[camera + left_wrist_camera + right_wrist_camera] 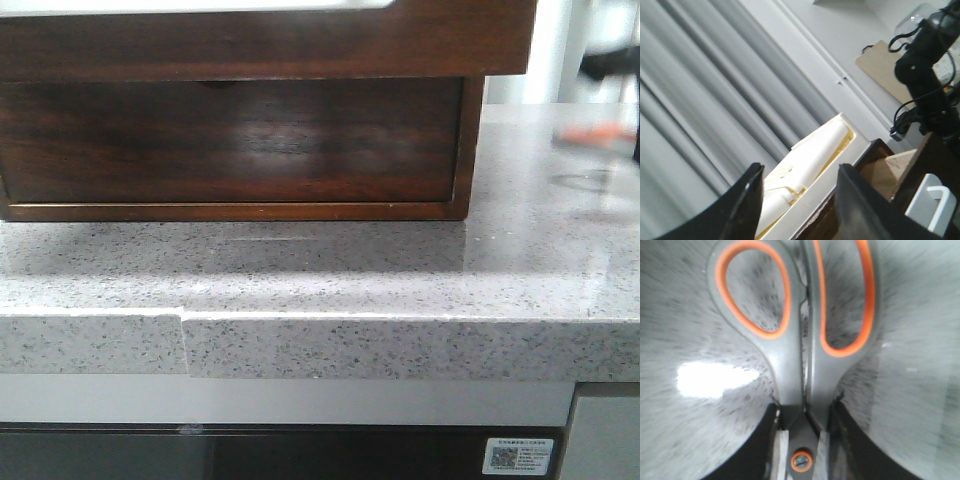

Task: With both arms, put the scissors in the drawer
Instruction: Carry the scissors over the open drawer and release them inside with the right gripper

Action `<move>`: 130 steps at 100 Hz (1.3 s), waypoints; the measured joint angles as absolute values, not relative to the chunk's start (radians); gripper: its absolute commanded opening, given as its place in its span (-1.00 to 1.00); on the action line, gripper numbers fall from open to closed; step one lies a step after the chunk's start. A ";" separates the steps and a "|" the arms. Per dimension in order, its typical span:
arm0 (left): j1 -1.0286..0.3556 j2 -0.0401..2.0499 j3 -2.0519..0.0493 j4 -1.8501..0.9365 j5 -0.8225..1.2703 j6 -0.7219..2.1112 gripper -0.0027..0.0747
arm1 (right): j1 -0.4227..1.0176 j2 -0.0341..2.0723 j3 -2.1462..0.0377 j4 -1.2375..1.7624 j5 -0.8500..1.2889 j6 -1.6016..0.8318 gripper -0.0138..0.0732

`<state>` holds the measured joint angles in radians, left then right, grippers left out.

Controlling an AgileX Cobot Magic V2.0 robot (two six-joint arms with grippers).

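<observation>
Two orange-lined grey handle loops of the small scissors (800, 335) jut from the right gripper (801, 427) pinching them above speckled grey worktop (700, 330); left gripper (796, 200) spread.

A wooden box (235, 140) is sitting on the countertop (400, 290), filling the front view from nine o'clock to about one o'clock. The drawer (260, 40) is jutting out over the box at twelve o'clock. The scissors (598, 135) are held above the countertop at two o'clock, apart from the box. In the right wrist view the right gripper (801, 440) is flanking the scissors (795, 330) near the pivot, the handles hanging above the countertop (700, 415).
</observation>
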<state>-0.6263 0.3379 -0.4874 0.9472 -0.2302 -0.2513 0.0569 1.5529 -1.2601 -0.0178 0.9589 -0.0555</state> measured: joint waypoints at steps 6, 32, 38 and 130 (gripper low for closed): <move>-0.626 0.297 -0.487 0.891 -0.176 -0.252 -0.25 | 0.057 1.504 -1.270 -0.018 0.959 -0.068 -0.85; -0.626 0.189 -0.487 0.788 0.024 -0.253 -0.29 | 0.098 1.262 -1.319 0.027 0.920 -0.163 -0.85; -0.626 0.185 -0.487 0.762 0.039 -0.253 -0.29 | 0.138 1.224 -1.338 0.028 0.904 -0.194 -0.85; -0.629 0.183 -0.487 0.720 0.067 -0.257 -0.30 | 0.820 1.448 -1.464 -0.096 0.669 -0.640 -0.85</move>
<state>-0.6287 0.1832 -0.4874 0.7203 0.0675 -0.2573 0.8197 1.4483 -1.4637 -0.0963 0.6687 -0.6400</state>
